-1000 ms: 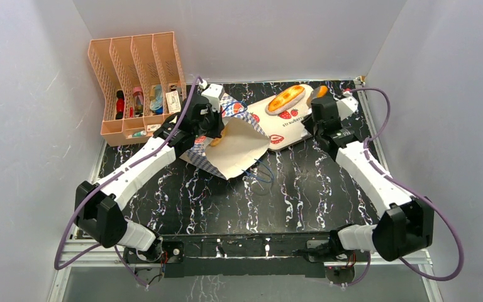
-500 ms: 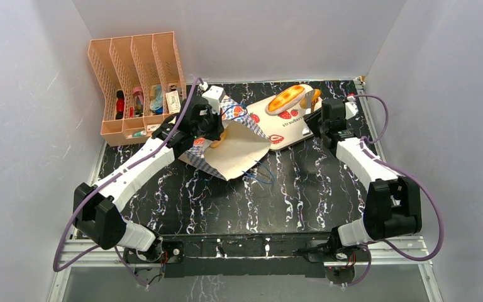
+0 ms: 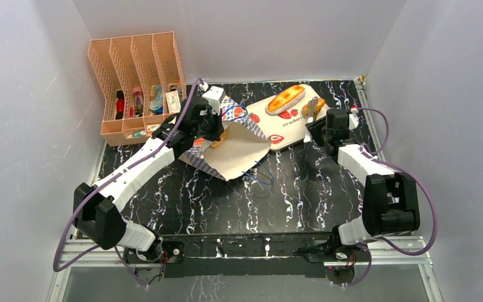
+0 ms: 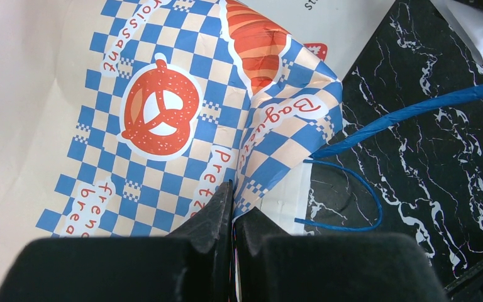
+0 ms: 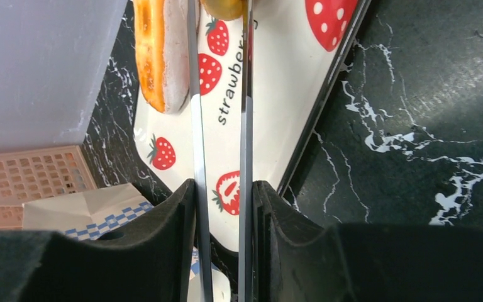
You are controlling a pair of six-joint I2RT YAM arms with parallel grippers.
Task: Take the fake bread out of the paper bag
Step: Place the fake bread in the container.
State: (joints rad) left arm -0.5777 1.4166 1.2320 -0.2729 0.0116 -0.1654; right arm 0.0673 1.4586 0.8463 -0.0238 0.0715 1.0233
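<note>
Clamping a fold of the paper bag (image 4: 157,113), the left gripper (image 4: 231,207) presses its black fingers together on the blue-and-white checkered band, low in the middle of the left wrist view. We see printed pretzel and croissant art above the pinch, and thin blue cord handles (image 4: 352,189) trailing over the black marbled table (image 4: 427,126) at the right. From above, the bag lies on its side left of centre, its white inside showing and its mouth turned toward the lower right.

The right gripper (image 5: 223,195) holds a pair of metal tongs (image 5: 246,126). Their thin blades run up the right wrist view to a golden piece (image 5: 223,7) of the fake bread, which sits between the blade tips at the top edge. Just left of it, the long orange-glazed loaf (image 5: 157,56) lies on a white strawberry-print tray (image 5: 277,113). In the overhead view the tray sits right of centre near the top, and a peach file rack (image 3: 135,75) stands at upper left.
</note>
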